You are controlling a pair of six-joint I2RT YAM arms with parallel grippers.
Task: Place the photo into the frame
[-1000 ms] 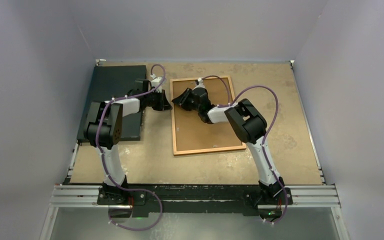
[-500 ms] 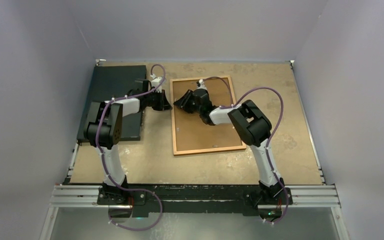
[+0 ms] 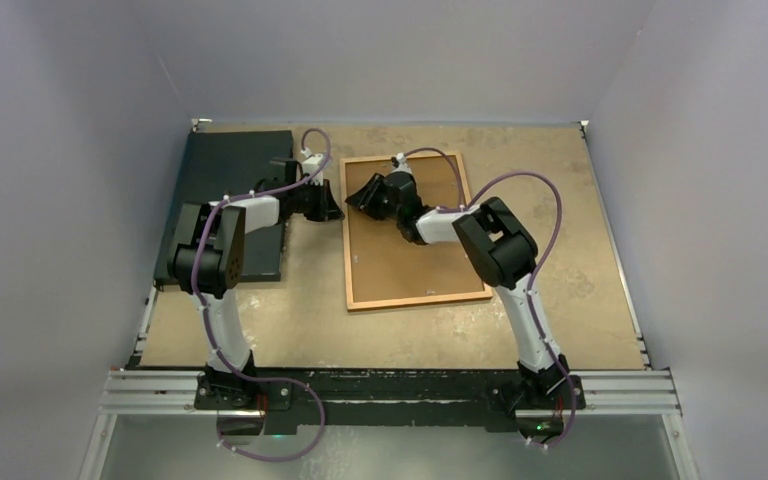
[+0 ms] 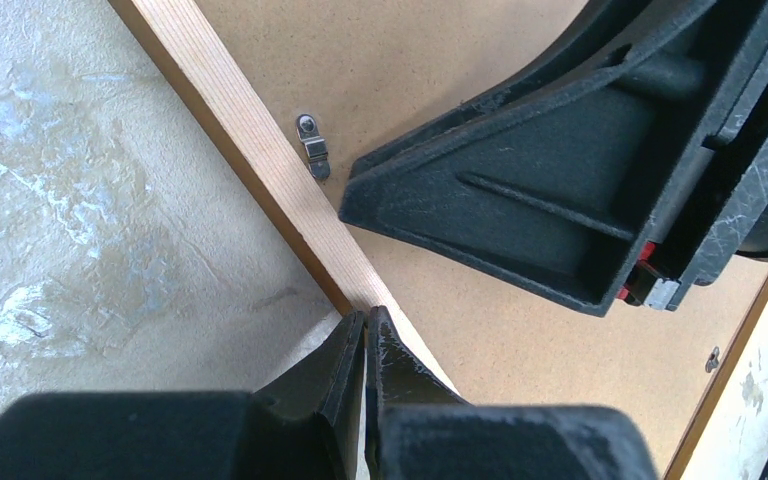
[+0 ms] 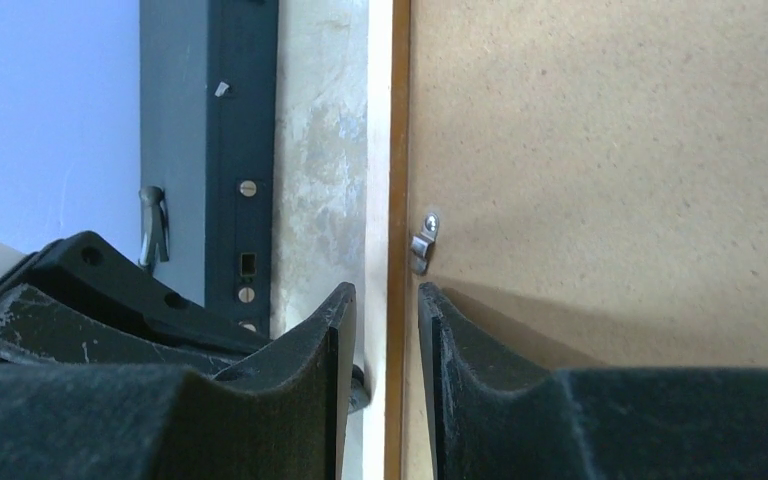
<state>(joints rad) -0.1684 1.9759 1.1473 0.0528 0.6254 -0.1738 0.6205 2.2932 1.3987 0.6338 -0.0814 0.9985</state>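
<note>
1. Black-and-aluminium mounting rail (image 3: 390,390), along the lower edge of the overhead view. It carries both arm bases.

2. Rectangular picture frame with a narrow orange-brown wooden border (image 3: 420,298), centre of the overhead view. It lies face down on the mottled tan tabletop (image 3: 560,200) with the plain brown backing board (image 3: 400,255) uppermost, presumably so the back can be opened for loading.

3. Small silver turn clip (image 4: 312,150), upper middle of the left wrist view, screwed to the board just inside the frame's left border. It appears to pin the board in, so it likely has to be swung aside first.

4. Left gripper (image 4: 365,332), bottom centre of its own view. The jaws are pressed together on nothing and the tips touch the outer edge of the left border. I judge it is there to brace the frame against sliding.

5. Right gripper (image 5: 385,305), bottom centre of its own view. The jaws stand a narrow gap apart, astride the same border and near the clip. I cannot tell whether the pads press the wood.

6. Dark grey-black rectangular case (image 3: 225,160), upper left of the overhead view, partly under the left arm and apart from the frame.

7. The photo is not visible in any view, so I cannot tell where it is.
</note>
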